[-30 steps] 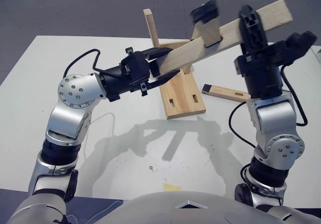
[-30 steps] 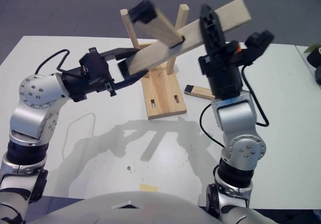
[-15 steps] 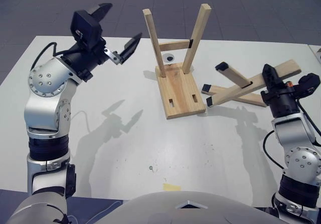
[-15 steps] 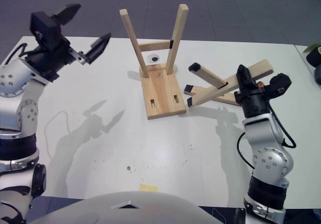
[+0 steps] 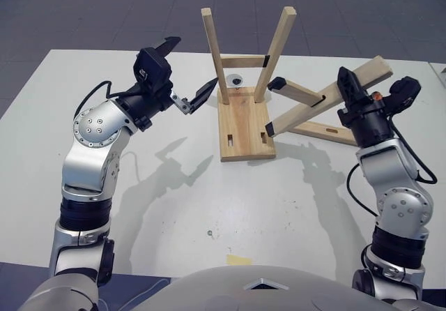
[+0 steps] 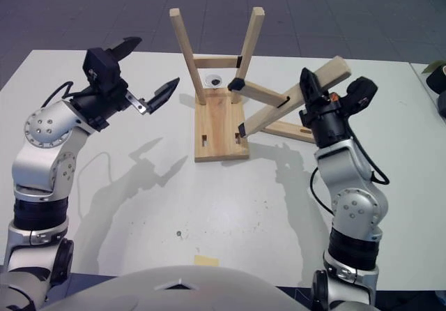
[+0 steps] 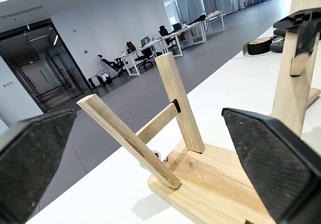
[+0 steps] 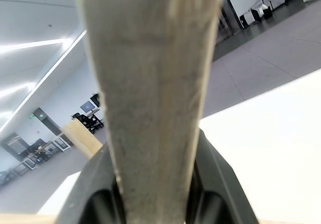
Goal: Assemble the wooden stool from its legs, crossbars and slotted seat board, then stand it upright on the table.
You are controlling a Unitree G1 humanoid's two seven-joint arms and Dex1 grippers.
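The seat board (image 5: 244, 126) lies flat on the tabletop (image 5: 279, 206), two legs (image 5: 214, 53) and a crossbar (image 5: 244, 61) standing up from it. The right hand (image 5: 373, 89) pinches a single leg with a crossbar attached, tilted, its lower end at the board's right edge. Left of the board, the left hand (image 5: 189, 65) hovers, fingers spread.

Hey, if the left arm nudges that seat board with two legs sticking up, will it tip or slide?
Likely slides: the seat board lies flat on the table, a broad base. Pushed high on a leg, it might tip, since both legs stand at one end.
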